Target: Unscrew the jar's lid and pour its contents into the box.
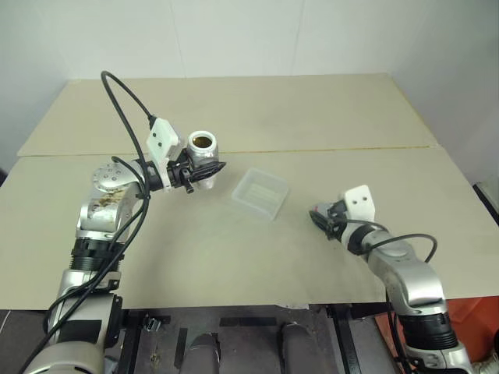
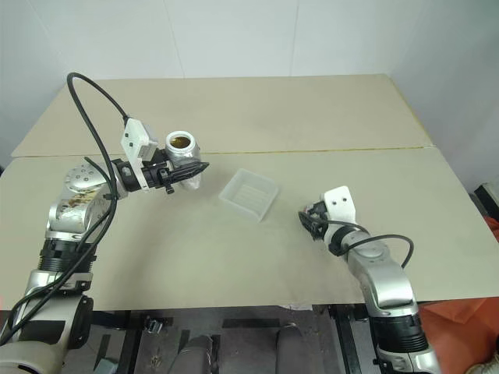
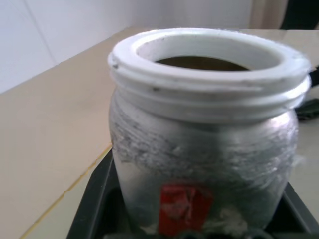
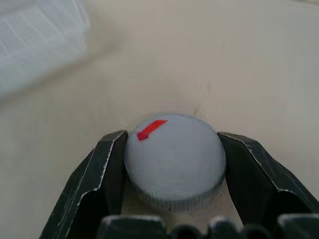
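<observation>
Now the left gripper, left of centre in the left eye view, is holding the jar upright above the table, its fingers clamped round the silvery body with the orange-red label facing the wrist. The jar's mouth is standing open, with the white threaded rim bare and a brownish patch, probably the contents, showing inside. Just right of the jar, near the middle of the frame, the box is lying flat and looking empty. Lower right, the right gripper is sitting low over the table with the lid between its fingers; the fingers are flanking the lid's edge closely, and the lid appears to be a few centimetres above the surface, red mark up.

Judging from this, the unscrewing is done and the step in hand is parting with the lid before pouring. To do it well, the right fingers should be letting go only once the lid is resting flat, well clear of the box. The jar should be staying level until its mouth is over the box's middle, then tipping slowly towards the box so that small bits are not bouncing over the shallow wall. The thin box may be sliding if nudged.
</observation>
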